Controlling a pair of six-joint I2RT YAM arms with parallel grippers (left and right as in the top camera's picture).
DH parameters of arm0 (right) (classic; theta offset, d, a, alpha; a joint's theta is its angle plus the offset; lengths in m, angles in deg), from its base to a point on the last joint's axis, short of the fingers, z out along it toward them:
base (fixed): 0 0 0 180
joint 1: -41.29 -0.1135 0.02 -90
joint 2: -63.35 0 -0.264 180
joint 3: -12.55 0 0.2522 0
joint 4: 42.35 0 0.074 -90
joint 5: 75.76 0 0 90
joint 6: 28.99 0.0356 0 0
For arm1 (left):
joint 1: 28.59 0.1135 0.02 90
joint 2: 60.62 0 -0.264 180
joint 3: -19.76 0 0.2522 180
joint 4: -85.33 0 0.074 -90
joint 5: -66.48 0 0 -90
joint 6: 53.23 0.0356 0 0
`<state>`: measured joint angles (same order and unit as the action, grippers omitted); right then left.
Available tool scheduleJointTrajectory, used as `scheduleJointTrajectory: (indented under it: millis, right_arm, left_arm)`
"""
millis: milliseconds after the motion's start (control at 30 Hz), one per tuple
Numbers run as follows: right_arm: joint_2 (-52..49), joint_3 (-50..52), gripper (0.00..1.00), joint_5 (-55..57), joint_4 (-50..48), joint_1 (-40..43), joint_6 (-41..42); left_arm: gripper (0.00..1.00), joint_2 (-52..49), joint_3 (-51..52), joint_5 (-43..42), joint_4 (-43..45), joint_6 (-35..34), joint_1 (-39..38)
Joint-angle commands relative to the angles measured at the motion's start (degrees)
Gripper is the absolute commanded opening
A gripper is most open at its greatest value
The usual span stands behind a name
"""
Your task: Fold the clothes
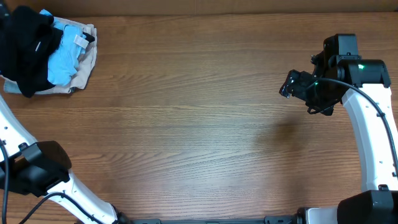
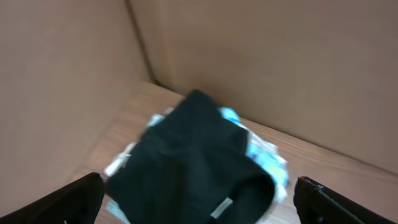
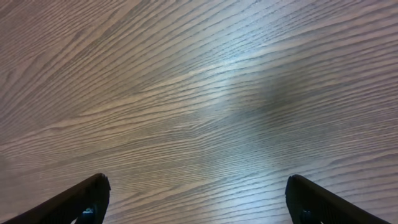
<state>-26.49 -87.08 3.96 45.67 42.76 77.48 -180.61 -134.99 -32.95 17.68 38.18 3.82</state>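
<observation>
Black shirt (image 1: 28, 46): heaped over blue garment (image 1: 62, 62) and beige garment (image 1: 84, 65), table's (image 1: 199, 124) far left corner. Left gripper (image 2: 199, 186): jaws wide, empty, facing it. Right gripper (image 3: 198, 186): wide, empty. I'd pinch black cloth only, seemingly uppermost.

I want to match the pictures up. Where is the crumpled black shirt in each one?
Overhead: soft black shirt crumpled in the top left corner.
Left wrist: bottom middle.
Right wrist: not in it.
Shared landmark: light blue garment peeking out at its right side.
</observation>
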Motion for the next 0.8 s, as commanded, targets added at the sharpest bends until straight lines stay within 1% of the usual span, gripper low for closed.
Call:
scheduleJointTrajectory:
  millis: [0, 67, 100, 200, 400, 533, 667, 767]
  right_arm:
    - [0.79, -0.39, 0.94, -0.31, -0.28, 0.15, -0.17]
    - [0.79, -0.39, 0.94, -0.33, -0.2, 0.15, -0.17]
    - [0.79, -0.39, 0.94, -0.33, -0.11, 0.15, -0.17]
    - [0.79, -0.39, 0.94, -0.31, -0.09, 0.15, -0.17]
    - [0.79, -0.39, 0.94, -0.31, -0.04, 0.15, -0.17]
    - [0.79, -0.39, 0.94, -0.31, -0.13, 0.15, -0.17]
    - [0.79, -0.39, 0.94, -0.31, -0.02, 0.15, -0.2]
    - [0.79, -0.39, 0.94, -0.31, -0.04, 0.15, -0.2]
  left_arm:
    - [1.0, -6.78, 0.28, 5.16, 2.29, -0.96, -0.5]
    - [1.0, -9.97, 0.28, 4.94, 3.67, -0.98, -0.55]
    - [1.0, -13.29, 0.28, 4.9, 3.8, -1.01, -0.83]
    - [1.0, -20.39, 0.28, 5.05, 1.86, -0.96, -1.64]
    - [1.0, -30.51, 0.28, 4.96, 1.57, -1.01, -2.14]
    - [1.0, -36.33, 0.28, 4.96, -0.72, -0.9, -2.45]
    - [1.0, -37.92, 0.28, 4.92, -3.21, -0.76, -2.45]
    - [1.0, -35.65, -0.17, 4.87, -4.17, -0.76, -2.45]
